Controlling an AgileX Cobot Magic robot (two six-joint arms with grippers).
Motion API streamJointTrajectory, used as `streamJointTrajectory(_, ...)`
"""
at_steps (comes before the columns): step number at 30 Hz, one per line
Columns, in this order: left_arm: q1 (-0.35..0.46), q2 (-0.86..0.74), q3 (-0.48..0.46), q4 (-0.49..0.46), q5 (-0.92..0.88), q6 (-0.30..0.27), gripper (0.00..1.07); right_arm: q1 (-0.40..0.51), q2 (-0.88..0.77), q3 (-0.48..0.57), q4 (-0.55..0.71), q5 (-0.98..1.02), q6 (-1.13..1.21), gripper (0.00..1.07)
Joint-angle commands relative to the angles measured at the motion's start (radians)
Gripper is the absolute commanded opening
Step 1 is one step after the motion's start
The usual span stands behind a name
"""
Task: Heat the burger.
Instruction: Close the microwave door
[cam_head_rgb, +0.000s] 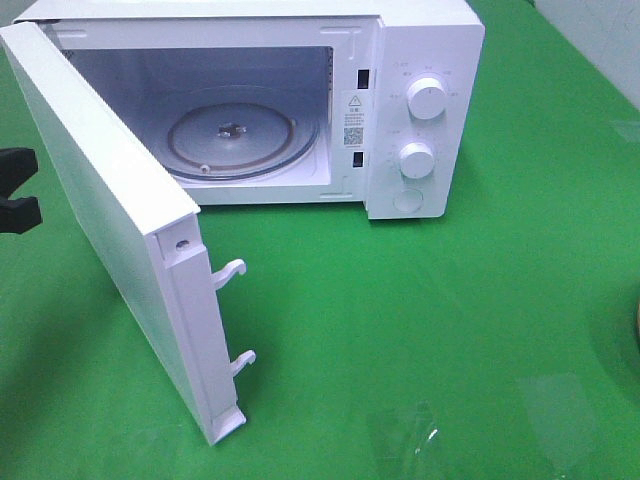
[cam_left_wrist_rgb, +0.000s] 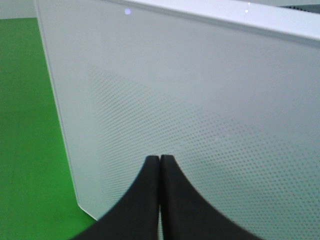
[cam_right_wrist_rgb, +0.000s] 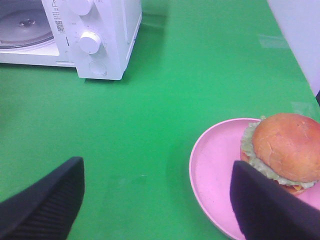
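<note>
Right hand (cam_right_wrist_rgb: 155, 200) wide open, empty, over plate (cam_right_wrist_rgb: 215, 170) lower right; burger (cam_right_wrist_rgb: 285, 150) off-centre, may slide; left hand (cam_left_wrist_rgb: 160, 200) shut, empty, near door (cam_head_rgb: 100, 200).

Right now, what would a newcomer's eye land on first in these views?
The white microwave at the back of the green table, its door swung wide open toward the left and its glass turntable bare. Next, in the right wrist view, the burger sitting on a pink plate, with the right tool open above the table beside it.
</note>
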Motion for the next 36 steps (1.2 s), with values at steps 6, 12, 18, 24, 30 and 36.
streamJointTrajectory(6,-0.099,0.048,-0.057,-0.066,-0.012,0.002,0.0,-0.004,-0.028,0.001,0.001,-0.012,-0.014,0.76)
streamJointTrajectory(12,-0.155,0.074,-0.085,-0.096,-0.012,0.002,0.0,-0.004,-0.028,0.001,0.001,-0.012,-0.014,0.76)
streamJointTrajectory(18,-0.24,0.119,-0.137,-0.157,0.015,0.017,0.0,-0.004,-0.028,0.001,0.001,-0.012,-0.013,0.76)
streamJointTrajectory(24,-0.286,0.149,-0.178,-0.212,0.015,0.029,0.0,-0.004,-0.028,0.001,0.001,-0.012,-0.014,0.76)
streamJointTrajectory(30,-0.342,0.183,-0.222,-0.281,0.018,0.062,0.0,-0.004,-0.028,0.001,0.001,-0.012,-0.014,0.76)
streamJointTrajectory(36,-0.411,0.236,-0.277,-0.367,0.022,0.089,0.0,-0.004,-0.028,0.001,0.001,-0.012,-0.014,0.76)
